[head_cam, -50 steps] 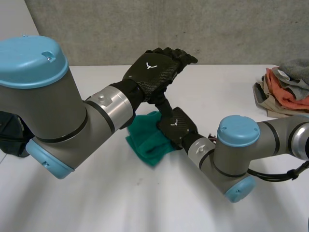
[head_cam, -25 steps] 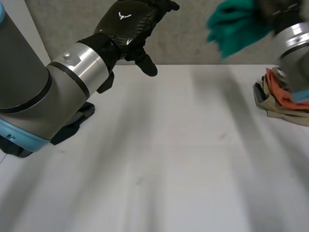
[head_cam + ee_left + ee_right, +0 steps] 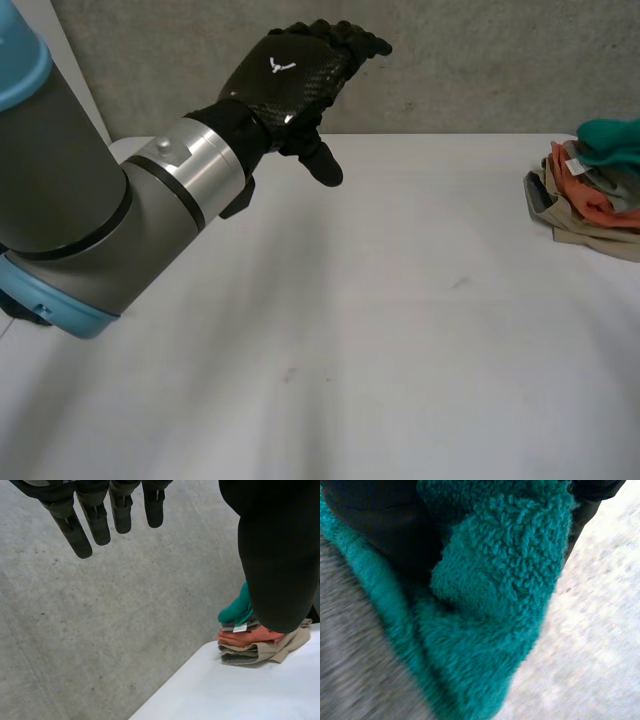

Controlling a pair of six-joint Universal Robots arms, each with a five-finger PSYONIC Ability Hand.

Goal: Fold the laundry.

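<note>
Tabletop (image 3: 400, 330): white, nothing on the middle. Left arm (image 3: 90, 220) raised over the far-left corner, well apart from the work. Folded stack (image 3: 585, 200) at the right edge, toward the far-right corner: beige cloth (image 3: 260, 652) lowest, orange cloth (image 3: 245, 637) on it, grey cloth (image 3: 231, 628) above that. Left robot hand (image 3: 290, 80) in the air, fingers straight, thumb out, holding nothing. Teal fleece cloth (image 3: 490, 605) on top of the stack, bunched and clamped between thumb and fingers of the right robot hand (image 3: 375, 525).

Step, at a guess: setting the teal piece down as the top layer.

To do it well:
- Lower to flat contact with the grey layer, edges lined up with the layers below, no overhang past the right edge.
- Let go only after full contact with the stack.
- Withdraw straight up; a sideways exit risks dragging the fleece fold open or shifting the pile.
- Leave the left robot hand parked, out of the way.
</note>
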